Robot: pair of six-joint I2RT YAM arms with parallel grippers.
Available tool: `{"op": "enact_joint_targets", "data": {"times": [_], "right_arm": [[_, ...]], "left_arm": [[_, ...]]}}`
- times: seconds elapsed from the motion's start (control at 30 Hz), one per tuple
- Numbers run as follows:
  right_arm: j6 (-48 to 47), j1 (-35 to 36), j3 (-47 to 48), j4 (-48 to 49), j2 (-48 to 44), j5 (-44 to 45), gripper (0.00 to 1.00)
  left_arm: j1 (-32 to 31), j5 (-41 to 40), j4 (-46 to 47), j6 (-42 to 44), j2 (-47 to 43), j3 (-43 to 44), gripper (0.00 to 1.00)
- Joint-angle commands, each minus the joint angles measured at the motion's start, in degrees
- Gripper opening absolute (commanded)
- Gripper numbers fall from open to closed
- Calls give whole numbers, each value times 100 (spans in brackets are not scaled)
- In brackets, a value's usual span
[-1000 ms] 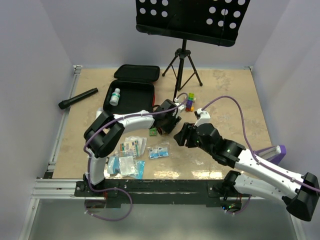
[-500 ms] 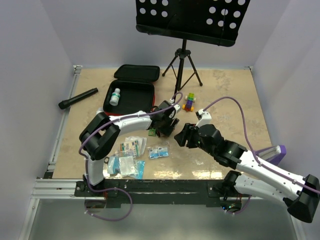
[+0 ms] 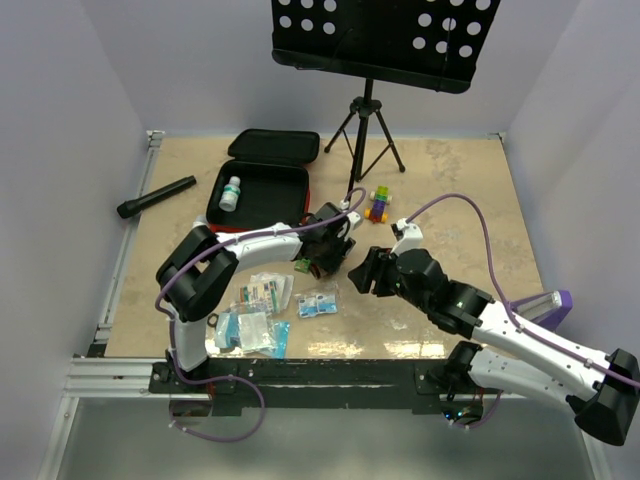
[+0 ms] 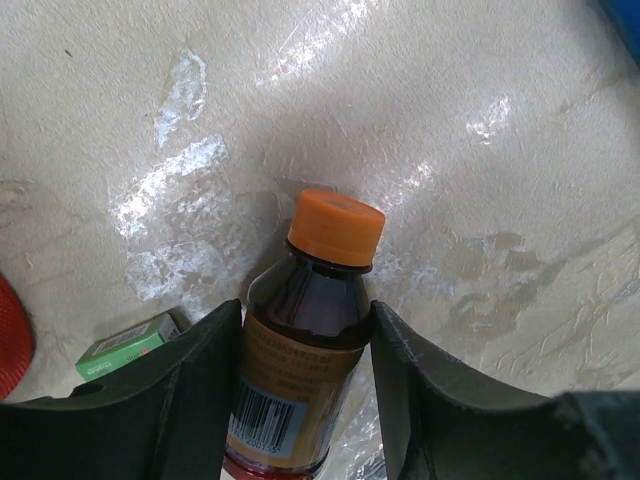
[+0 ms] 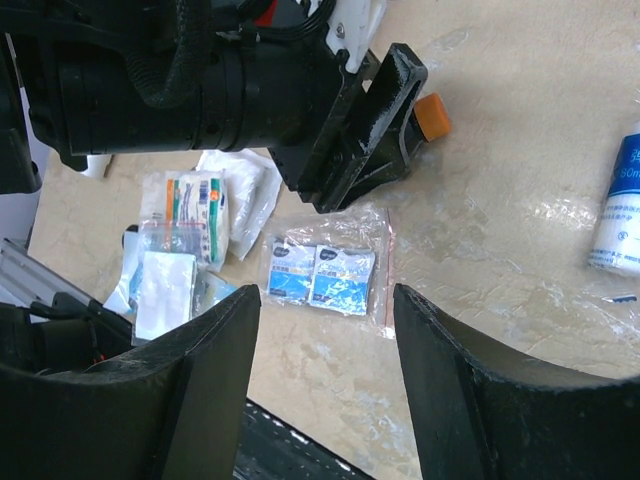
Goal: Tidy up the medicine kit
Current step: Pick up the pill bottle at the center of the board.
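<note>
The red medicine kit [image 3: 262, 190] lies open at the back left with a white bottle [image 3: 231, 193] inside it; its red edge shows in the left wrist view [image 4: 12, 335]. My left gripper [image 3: 327, 255] is low over the table, right of the kit. Its fingers [image 4: 200, 390] press both sides of a brown bottle [image 4: 305, 340] with an orange cap [image 4: 336, 225]. My right gripper [image 5: 325, 390] is open and empty, above a clear packet of blue sachets [image 5: 325, 275], which also shows in the top view [image 3: 318, 304]. The orange cap [image 5: 433, 115] shows in the right wrist view.
A pile of packets [image 3: 250, 315] lies near the front left. A small green box [image 4: 125, 345] sits beside the left fingers. Another white bottle [image 5: 620, 215] lies right of the right gripper. A black flashlight [image 3: 157, 197], toy blocks [image 3: 379, 203] and a music stand tripod [image 3: 367, 140] stand farther back.
My left gripper has moved a little toward the near edge and left, away from the toy blocks. The right arm has hardly moved.
</note>
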Motion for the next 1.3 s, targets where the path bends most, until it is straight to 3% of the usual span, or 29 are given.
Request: {"op": "enact_joint_targets", "data": {"times": [0.0, 0.1, 0.3, 0.43, 0.53, 0.77, 1.13, 1.27], "right_arm": [[33, 8, -99, 235, -55, -108, 61], [68, 17, -125, 244, -81, -117, 61], [129, 17, -143, 218, -195, -126, 61], [156, 8, -160, 191, -283, -152, 61], [164, 8, -186, 200, -318, -170, 61], [156, 17, -178, 226, -318, -179, 61], [112, 8, -178, 261, -195, -205, 61], [112, 17, -169, 288, -169, -222, 61]], "left_arm": [[9, 294, 45, -374, -161, -27, 54], [9, 540, 334, -910, -170, 8, 55], [36, 586, 731, -1992, -38, -18, 43], [80, 252, 836, -2432, -213, -123, 48], [80, 111, 705, -2363, -310, -71, 63], [71, 111, 266, -1748, -266, 105, 71], [80, 58, -324, -667, -363, 61, 71], [71, 111, -333, -639, -328, -27, 54]]}}
